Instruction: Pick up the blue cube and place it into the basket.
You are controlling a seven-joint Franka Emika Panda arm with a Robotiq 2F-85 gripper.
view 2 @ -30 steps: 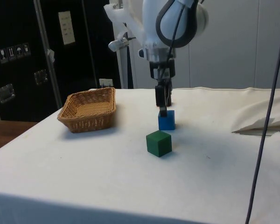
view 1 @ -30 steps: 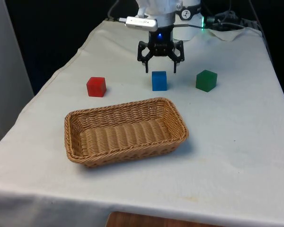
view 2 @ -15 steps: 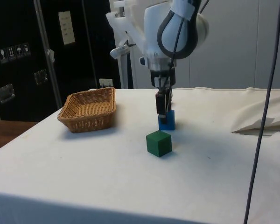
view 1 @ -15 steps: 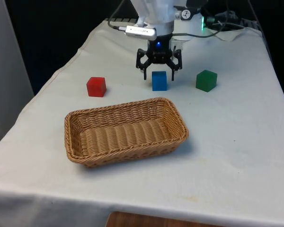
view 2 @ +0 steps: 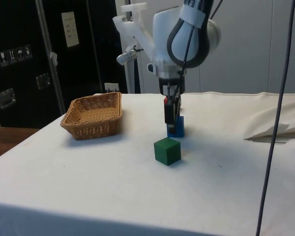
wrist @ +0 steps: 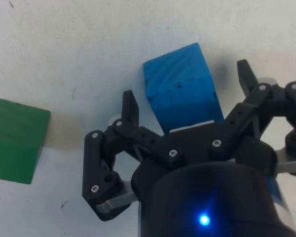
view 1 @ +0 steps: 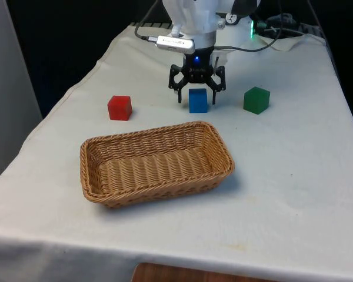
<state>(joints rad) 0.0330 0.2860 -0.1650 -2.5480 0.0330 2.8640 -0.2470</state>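
Front, side, close wrist; shared cube (view 1: 197, 100).

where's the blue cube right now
In the front view the small blue cube sits on the white cloth between the hand's open fingers, with the green cube to the front view's right and the wicker basket nearer the camera.

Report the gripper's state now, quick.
Gripper: open, one finger on each side of the blue cube, not gripping it yet.
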